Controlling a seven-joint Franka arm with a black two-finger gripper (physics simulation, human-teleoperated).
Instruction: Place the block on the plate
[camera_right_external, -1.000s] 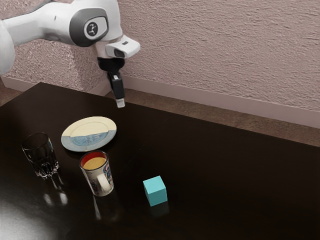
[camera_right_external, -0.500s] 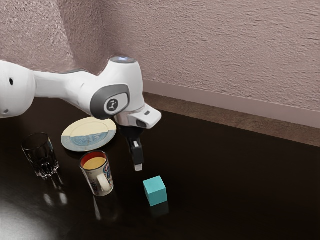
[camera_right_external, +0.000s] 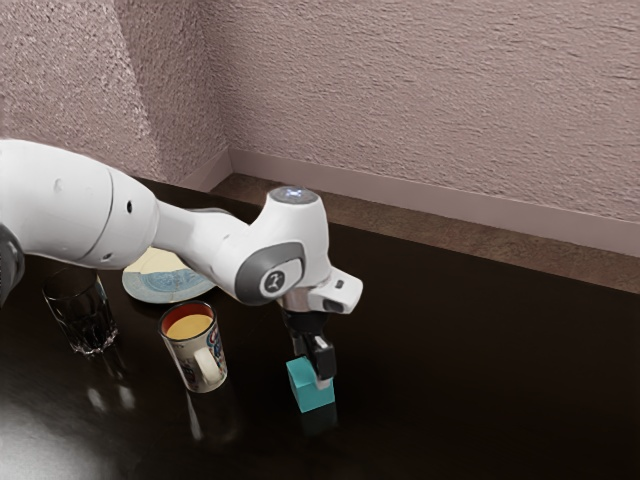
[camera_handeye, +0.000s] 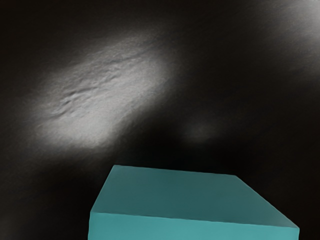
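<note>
The pincer (camera_right_external: 319, 380) is down at the block (camera_right_external: 314, 399), open or closed I can't tell; the exterior view shows a mug (camera_right_external: 193, 360) towards ten o'clock.

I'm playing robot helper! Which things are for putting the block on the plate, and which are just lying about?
For the job:
turquoise cube-shaped block
round cream-and-blue plate
black two-finger end effector, down at the block

Just lying about:
clear glass tumbler
patterned whitish mug, red inside, with a tan drink
</note>
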